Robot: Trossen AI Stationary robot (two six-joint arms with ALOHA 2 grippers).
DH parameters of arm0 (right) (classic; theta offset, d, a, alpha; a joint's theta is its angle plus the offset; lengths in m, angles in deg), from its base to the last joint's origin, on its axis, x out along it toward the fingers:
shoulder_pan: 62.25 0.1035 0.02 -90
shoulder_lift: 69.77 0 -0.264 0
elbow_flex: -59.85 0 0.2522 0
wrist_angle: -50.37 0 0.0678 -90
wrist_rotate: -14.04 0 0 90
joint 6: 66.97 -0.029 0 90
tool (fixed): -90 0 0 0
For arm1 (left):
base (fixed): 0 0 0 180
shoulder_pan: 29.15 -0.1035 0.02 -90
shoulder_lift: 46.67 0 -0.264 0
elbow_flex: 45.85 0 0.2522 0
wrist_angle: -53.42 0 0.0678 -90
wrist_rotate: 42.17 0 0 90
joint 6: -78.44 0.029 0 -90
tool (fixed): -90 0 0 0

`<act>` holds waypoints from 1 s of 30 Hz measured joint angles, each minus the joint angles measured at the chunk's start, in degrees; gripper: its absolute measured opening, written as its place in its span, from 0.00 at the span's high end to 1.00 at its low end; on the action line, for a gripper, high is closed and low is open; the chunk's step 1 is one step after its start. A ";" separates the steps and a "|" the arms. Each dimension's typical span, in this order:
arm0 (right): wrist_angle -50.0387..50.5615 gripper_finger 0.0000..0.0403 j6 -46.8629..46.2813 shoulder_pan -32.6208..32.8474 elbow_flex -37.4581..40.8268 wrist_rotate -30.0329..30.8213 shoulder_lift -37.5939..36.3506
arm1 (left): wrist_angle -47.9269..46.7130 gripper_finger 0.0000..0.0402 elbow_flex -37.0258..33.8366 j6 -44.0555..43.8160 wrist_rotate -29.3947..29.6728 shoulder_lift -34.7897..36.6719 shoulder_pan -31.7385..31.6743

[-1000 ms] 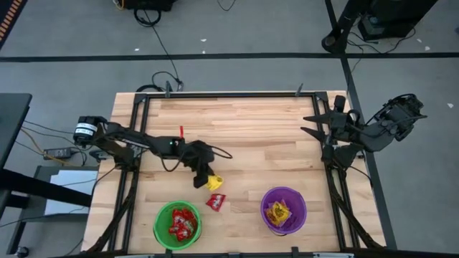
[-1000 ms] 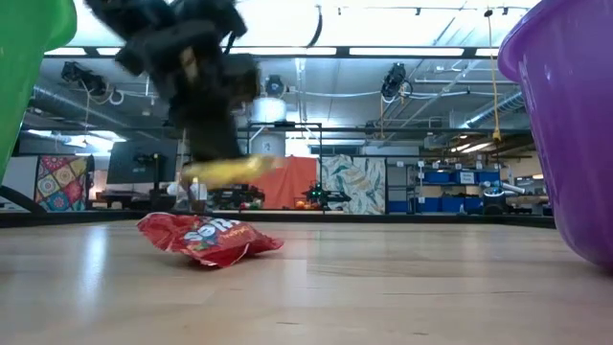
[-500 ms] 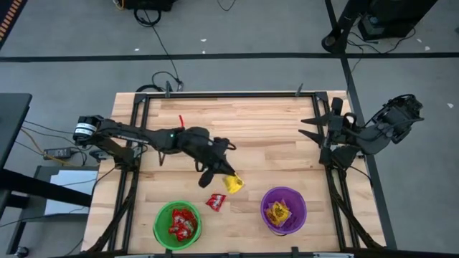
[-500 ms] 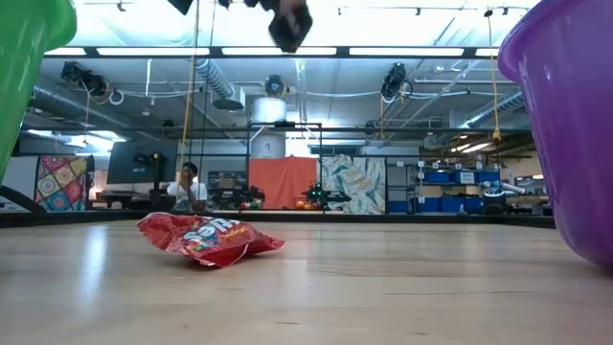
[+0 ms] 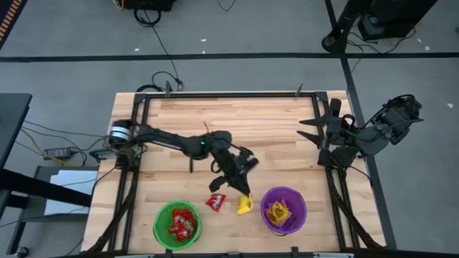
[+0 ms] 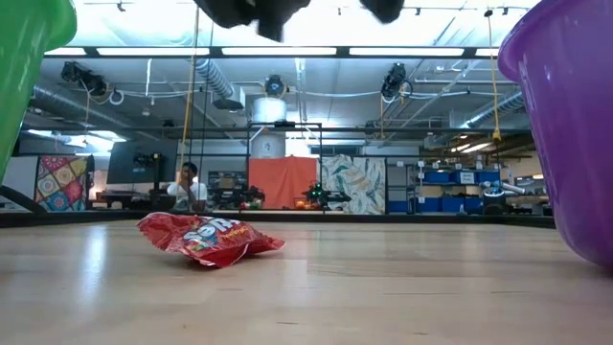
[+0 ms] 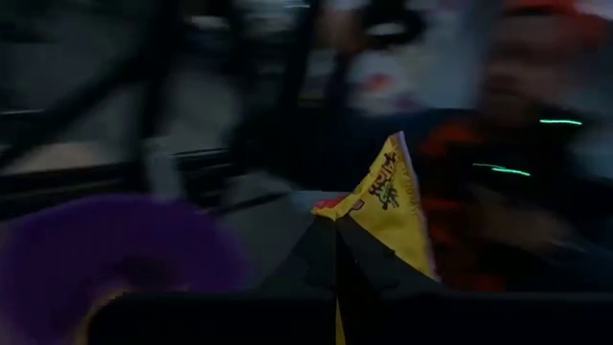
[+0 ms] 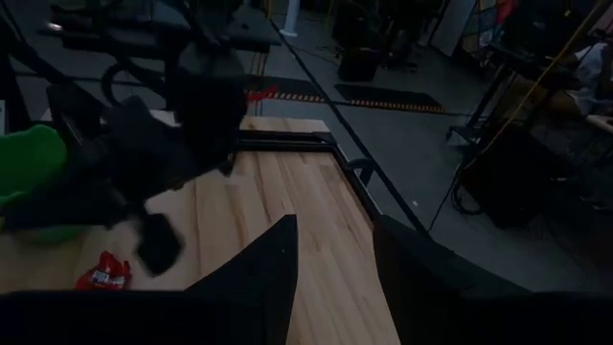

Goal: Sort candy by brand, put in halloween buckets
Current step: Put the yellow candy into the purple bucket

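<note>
My left gripper [image 5: 239, 190] hovers between the red packet and the purple bucket [image 5: 284, 209], shut on a yellow candy packet [image 5: 244, 206]. The left wrist view shows that packet [image 7: 388, 206] beyond the fingers [image 7: 335, 259], with the purple bucket [image 7: 96, 254] beside it. One red packet [image 5: 215, 203] lies flat on the table; the low view shows it too [image 6: 211, 238]. The green bucket [image 5: 178, 224] holds red packets and the purple one holds yellow packets. My right gripper [image 5: 314, 127] waits open at the table's right edge. My left gripper pinches the yellow packet by one end [image 7: 345, 216] between its two shut fingers. The fingers point almost level toward the table's near right. The packet sticks out past the fingertips, lifted clear of the table.
Both buckets stand near the table's near edge, green [image 6: 29, 48] left and purple [image 6: 565, 125] right. Bare wood lies across the middle and far part of the table [image 5: 265, 122]. A black frame runs round the table edges. A person stands far behind in the room [image 6: 190, 182].
My left gripper has carried the yellow packet toward the table's right and near edge, from beside the red packet to just left of the purple bucket. It has also risen out of the low view. The red packet has stayed where it was.
</note>
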 joint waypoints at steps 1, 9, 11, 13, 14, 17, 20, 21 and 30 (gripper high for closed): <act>-0.03 0.63 -0.04 0.00 0.00 -0.03 0.02 | 2.70 1.00 1.24 -1.71 -4.20 -1.59 -0.17; 0.02 0.63 0.41 0.00 0.00 -2.95 0.55 | 15.16 1.00 12.91 -11.27 -19.73 -14.91 -1.02; 0.05 0.63 0.51 0.00 0.00 -3.06 0.76 | 15.01 1.00 17.19 -12.65 -20.80 -18.41 -1.21; 0.31 0.63 0.55 0.00 0.00 -3.09 0.84 | 15.13 1.00 21.96 -13.89 -21.76 -22.05 -1.51; 0.43 0.63 0.55 0.00 0.00 -3.35 0.92 | 15.06 1.00 24.37 -14.42 -22.07 -23.76 -1.63; 0.44 0.63 0.53 0.00 0.00 -4.35 0.96 | 15.01 1.00 31.92 -15.88 -23.45 -28.76 -1.84; 0.51 0.63 0.55 0.00 0.00 -4.58 0.94 | 14.97 1.00 38.88 -17.04 -24.09 -32.93 -1.80; 0.53 0.63 0.55 0.00 0.00 -4.61 0.94 | 14.97 1.00 40.79 -17.20 -24.20 -34.14 -1.80; 0.53 0.63 1.55 0.00 0.00 -4.61 0.94 | 14.43 1.00 53.01 -18.66 -21.91 -43.29 -1.78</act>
